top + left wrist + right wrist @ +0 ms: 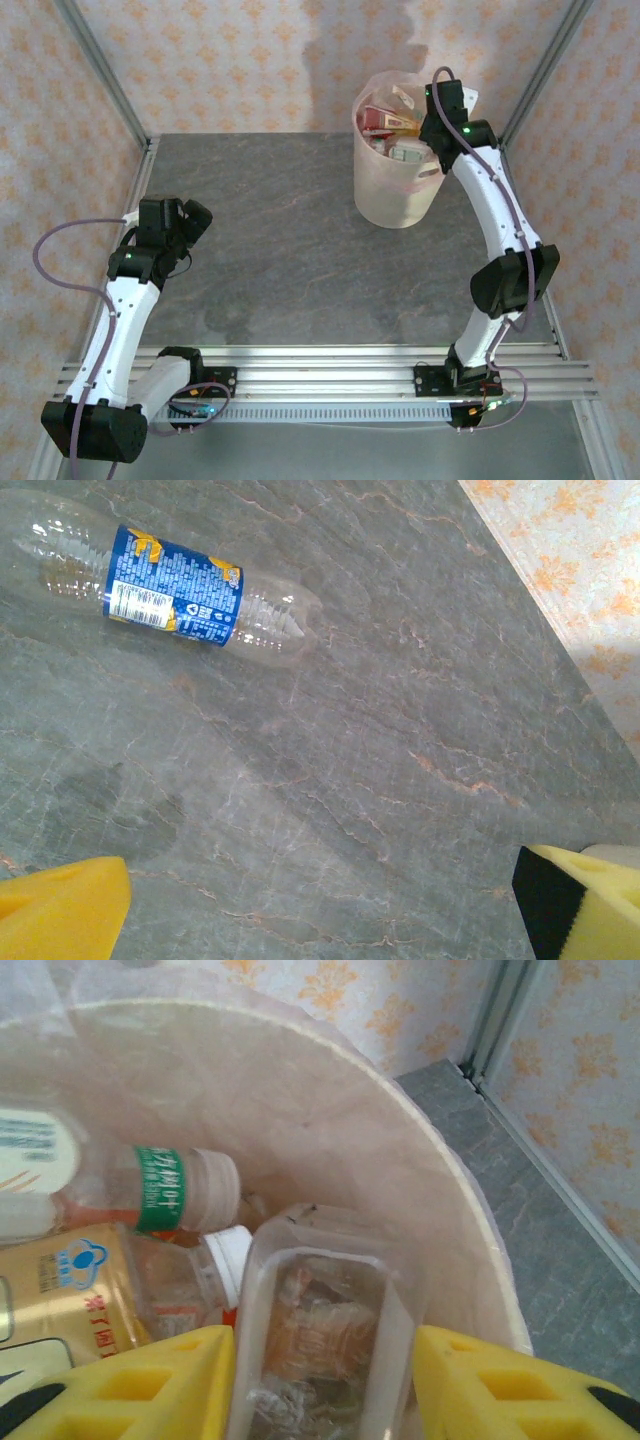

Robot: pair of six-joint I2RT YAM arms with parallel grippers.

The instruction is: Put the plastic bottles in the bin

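Note:
My right gripper [325, 1385] reaches over the bin [400, 1110], a cream-white bucket lined with thin plastic [395, 205]. Its yellow fingers [150, 1385] press both sides of a clear, square-sided plastic bottle [320, 1330] that points down into the bin. Other bottles lie inside, one with a green label and white cap [170, 1190], one with a yellow label [70, 1290]. My left gripper [320, 910] hangs open above the bare table at the left [185, 225]. A clear bottle with a blue label [170, 590] lies on its side beyond the left gripper's fingers, untouched.
The bin stands at the back right of the grey stone table [280, 260], close to the papered wall and a metal corner post [495, 1020]. A metal rail [330, 365] runs along the near edge by the arm bases.

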